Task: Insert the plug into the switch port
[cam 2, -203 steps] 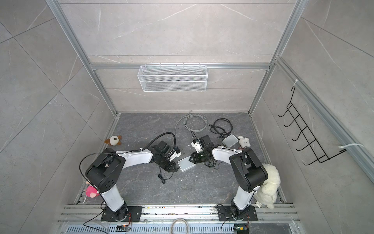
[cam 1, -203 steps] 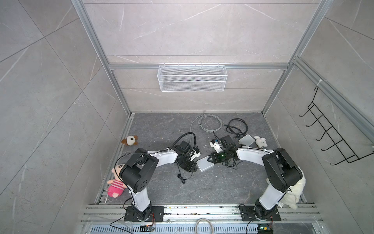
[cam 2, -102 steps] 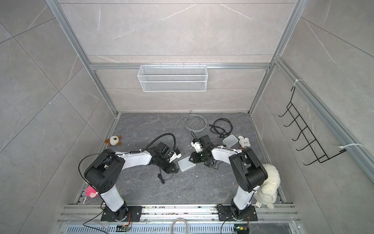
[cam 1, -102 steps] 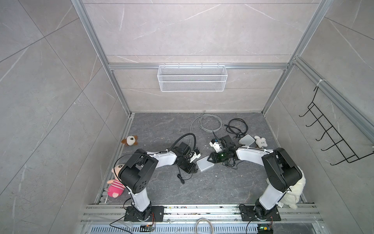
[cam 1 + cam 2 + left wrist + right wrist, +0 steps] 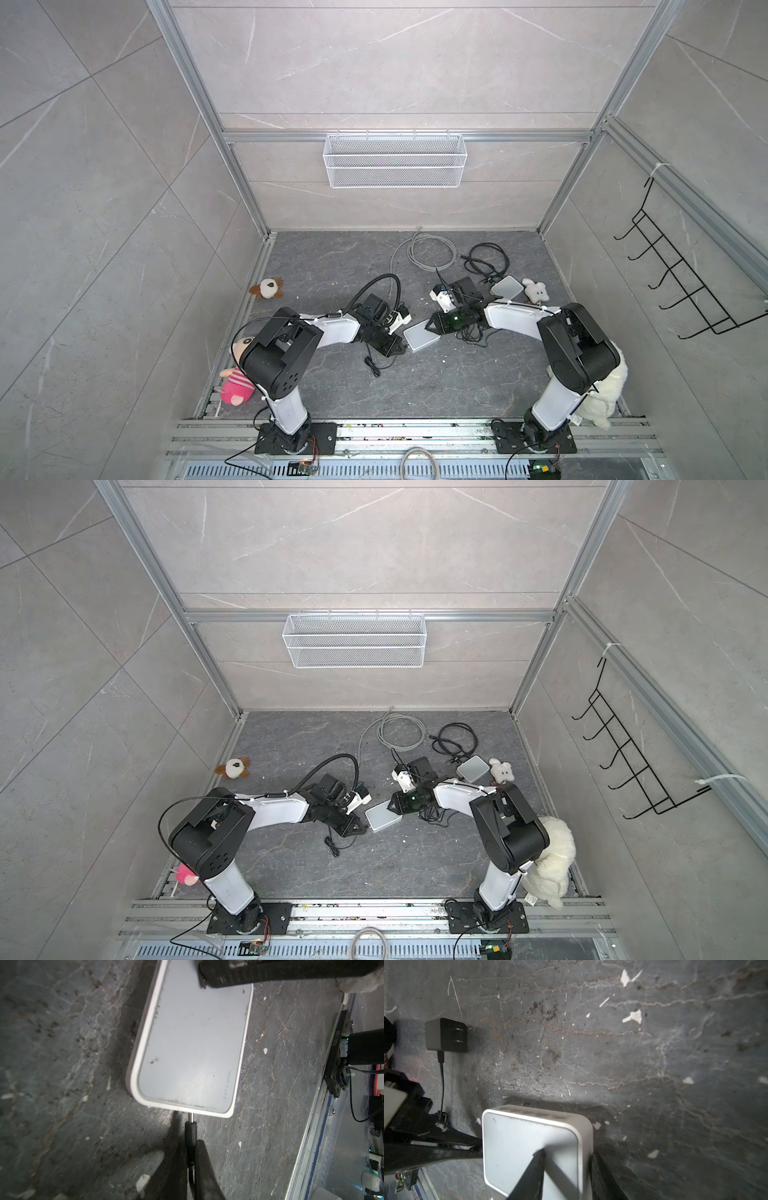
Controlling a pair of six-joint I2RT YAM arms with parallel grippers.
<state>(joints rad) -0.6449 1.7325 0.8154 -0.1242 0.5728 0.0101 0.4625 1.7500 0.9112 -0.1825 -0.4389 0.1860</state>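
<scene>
The white switch (image 5: 421, 336) lies flat on the grey floor in both top views, between the two arms. My left gripper (image 5: 192, 1145) is shut on the black barrel plug (image 5: 191, 1130). The plug's metal tip meets the switch's near side edge (image 5: 187, 1109). The port itself is hidden under that edge. My right gripper (image 5: 566, 1153) is part open around the switch (image 5: 529, 1142), one finger on its top face and one along its side. A row of ports (image 5: 533, 1113) shows on the switch's far side.
A black power adapter (image 5: 446, 1034) with its thin cord lies beside the left arm. A grey cable coil (image 5: 424, 253), black cables (image 5: 486, 259) and a second white box (image 5: 506, 286) sit at the back. Plush toys (image 5: 267, 288) lie along both side walls.
</scene>
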